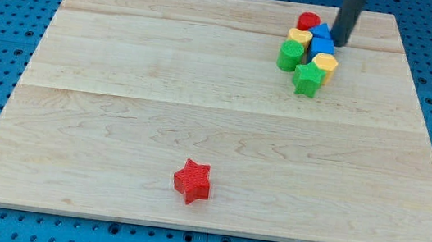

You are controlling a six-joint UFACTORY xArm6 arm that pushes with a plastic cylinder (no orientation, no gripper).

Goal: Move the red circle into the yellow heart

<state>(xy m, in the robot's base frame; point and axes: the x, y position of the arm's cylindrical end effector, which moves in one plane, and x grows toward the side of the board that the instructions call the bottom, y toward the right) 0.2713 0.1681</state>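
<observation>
Red circle (308,21): top-right cluster, touching the yellow heart (298,38) at its 7 o'clock.
My tip (340,42): bare rod, nothing held; circle lies at its 10 o'clock.
Between them: blue block (322,36).
Push direction needed: toward 7 o'clock.

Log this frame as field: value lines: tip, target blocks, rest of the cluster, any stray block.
tip: my tip at the cluster's right edge, beside the blue blocks
red circle: top of the cluster, just above the yellow heart; contact unclear
blue blocks: right of the heart
green blocks: one below the heart, green star lowest
second yellow block: right of the star
red star: alone, bottom centre
</observation>
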